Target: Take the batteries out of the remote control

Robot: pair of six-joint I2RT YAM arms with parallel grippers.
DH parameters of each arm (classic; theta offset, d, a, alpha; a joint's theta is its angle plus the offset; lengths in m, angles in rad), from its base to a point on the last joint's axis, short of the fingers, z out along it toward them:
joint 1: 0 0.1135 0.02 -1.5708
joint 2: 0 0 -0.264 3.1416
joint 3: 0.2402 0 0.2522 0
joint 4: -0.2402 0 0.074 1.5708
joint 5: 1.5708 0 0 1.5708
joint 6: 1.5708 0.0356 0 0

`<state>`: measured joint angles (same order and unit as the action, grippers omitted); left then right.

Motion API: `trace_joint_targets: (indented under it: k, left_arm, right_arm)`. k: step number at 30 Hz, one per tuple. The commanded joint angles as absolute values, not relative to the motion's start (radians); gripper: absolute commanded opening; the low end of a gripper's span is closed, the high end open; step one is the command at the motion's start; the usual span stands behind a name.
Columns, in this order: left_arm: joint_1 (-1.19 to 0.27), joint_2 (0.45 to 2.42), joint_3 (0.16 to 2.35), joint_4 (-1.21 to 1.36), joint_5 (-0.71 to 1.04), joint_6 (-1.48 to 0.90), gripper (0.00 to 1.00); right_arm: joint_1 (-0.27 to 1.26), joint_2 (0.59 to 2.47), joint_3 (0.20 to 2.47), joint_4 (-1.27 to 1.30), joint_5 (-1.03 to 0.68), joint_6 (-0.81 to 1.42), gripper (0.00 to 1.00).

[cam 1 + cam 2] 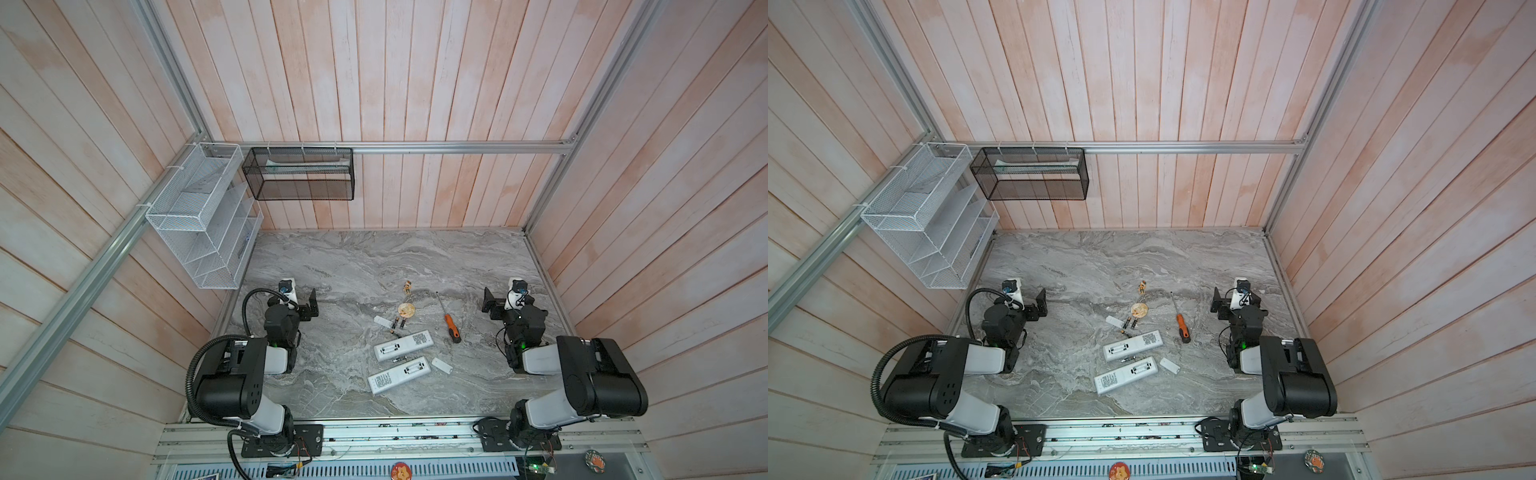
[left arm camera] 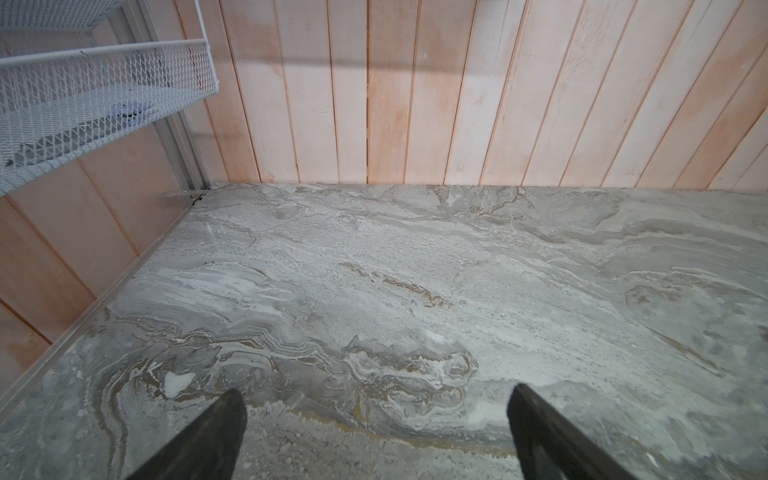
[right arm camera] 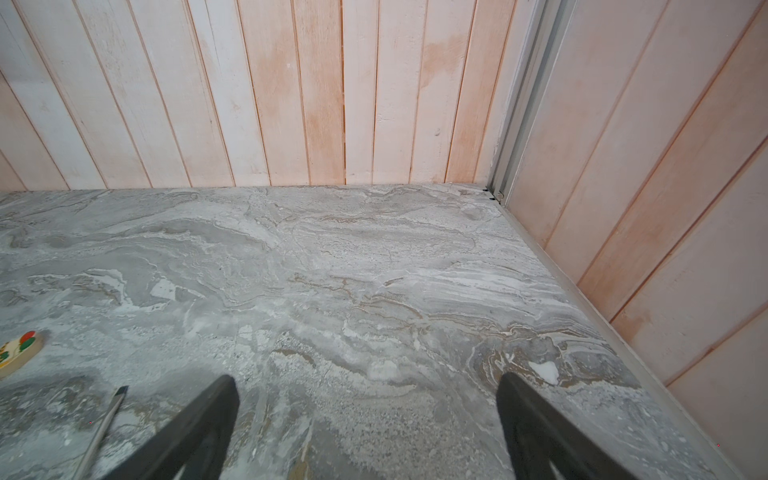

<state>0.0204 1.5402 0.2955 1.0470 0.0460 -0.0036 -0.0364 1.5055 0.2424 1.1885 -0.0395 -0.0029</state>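
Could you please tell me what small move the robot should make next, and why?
Probably just leave the left hand and right hand parked at the sides, open and empty: the far remote and near remote show open, seemingly empty bays, and the batteries lie loose on the table.

Left arm (image 1: 232,374) and right arm (image 1: 598,374): black joints, white links; ribbed black hose (image 1: 188,380) on the left.

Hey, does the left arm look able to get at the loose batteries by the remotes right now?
Probably yes. The left fingers are open and empty, with bare tabletop toward the batteries; only a small white cover plate lies just short of them and might get nudged.
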Motion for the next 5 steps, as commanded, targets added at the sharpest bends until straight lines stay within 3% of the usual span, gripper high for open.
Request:
trace_joint_targets:
  k: [1, 5]
  left_arm:
    - [0.026, 1.546, 0.307, 1.074, 0.057, -0.005, 1.0]
    - [0.026, 1.539, 0.294, 1.09, 0.057, -0.003, 1.0]
  right_arm:
    - [-0.041, 1.511, 0.241, 1.2, -0.035, 0.003, 0.98]
    - [-0.041, 1.512, 0.241, 1.201, -0.036, 0.003, 0.98]
